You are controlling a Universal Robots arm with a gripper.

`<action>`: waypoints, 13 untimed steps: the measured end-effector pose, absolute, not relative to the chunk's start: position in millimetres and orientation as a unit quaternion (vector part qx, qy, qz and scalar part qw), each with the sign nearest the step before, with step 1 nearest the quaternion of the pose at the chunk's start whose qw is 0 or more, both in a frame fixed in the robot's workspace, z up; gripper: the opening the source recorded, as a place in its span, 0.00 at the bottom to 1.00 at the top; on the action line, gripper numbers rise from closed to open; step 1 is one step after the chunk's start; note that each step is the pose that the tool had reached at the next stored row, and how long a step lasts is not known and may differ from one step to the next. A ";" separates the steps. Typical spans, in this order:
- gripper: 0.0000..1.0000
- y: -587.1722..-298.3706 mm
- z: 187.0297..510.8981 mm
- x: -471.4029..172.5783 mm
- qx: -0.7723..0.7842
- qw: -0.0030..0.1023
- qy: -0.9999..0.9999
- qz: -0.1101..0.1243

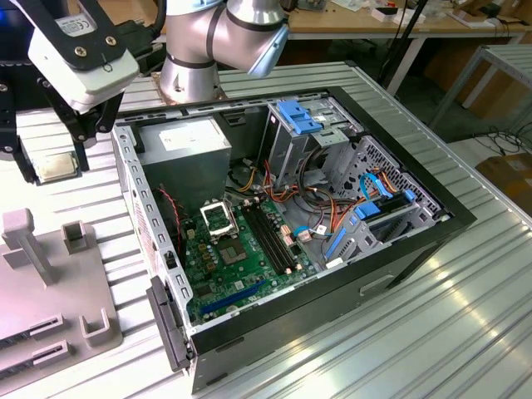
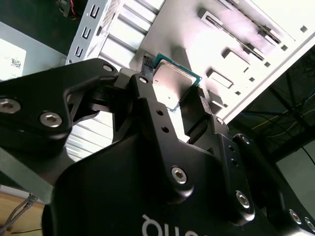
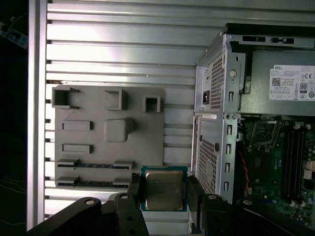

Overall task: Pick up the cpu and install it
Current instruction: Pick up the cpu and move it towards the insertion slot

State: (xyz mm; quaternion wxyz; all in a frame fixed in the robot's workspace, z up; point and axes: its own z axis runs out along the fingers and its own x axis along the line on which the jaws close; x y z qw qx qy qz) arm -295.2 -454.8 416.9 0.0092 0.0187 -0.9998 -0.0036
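**Item — cpu** (image 1: 56, 166): flat square chip with a pale silvery face, gripped by two opposite edges. The claw (image 1: 55, 162) is clenched on it, the face left exposed between the black fingers (image 3: 135, 194).

**Position:** the chip is held above the ribbed bench (image 1: 465, 332), near its edge at the exterior view's left. In the first wrist view it is seen over the border of the grey fixture plate (image 3: 108, 147).

**Adjacent:** the open computer case (image 1: 125, 166) stands just beside. The silver-framed socket (image 1: 218, 218) is set on the green board (image 1: 249, 266) inside — well apart from the chip.
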 end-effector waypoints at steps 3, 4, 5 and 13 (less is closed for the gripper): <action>0.48 -454.9 416.9 -291.9 0.019 0.009 -1.000 -0.004; 0.48 -454.9 416.9 -291.1 0.019 0.009 -1.000 -0.004; 0.48 -454.9 416.9 -290.2 0.019 0.009 -1.000 -0.004; 0.48 -454.9 416.9 -282.8 0.019 0.009 -1.000 -0.004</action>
